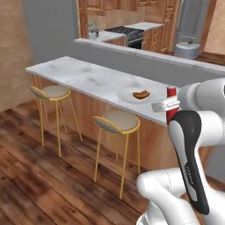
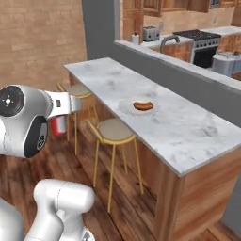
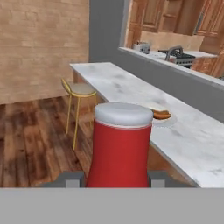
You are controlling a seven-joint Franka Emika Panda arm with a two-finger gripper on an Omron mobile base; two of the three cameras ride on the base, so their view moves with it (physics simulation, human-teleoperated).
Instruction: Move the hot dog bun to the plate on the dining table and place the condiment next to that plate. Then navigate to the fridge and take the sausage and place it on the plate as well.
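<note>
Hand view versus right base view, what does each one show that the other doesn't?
Hand view: the condiment's white cap close up above the gripper's fingertips. Right base view: the robot's arm and a stool tucked under the table. Both: the red condiment, the hot dog bun on the plate, the dining table.

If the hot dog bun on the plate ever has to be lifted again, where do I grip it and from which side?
Grip the hot dog bun across its short width at mid-length, coming straight down from above. It lies flat and elongated on the shallow plate, so a side approach would likely hit the rim or the dining table. The gripper is shut on the condiment, so set that down first.
</note>
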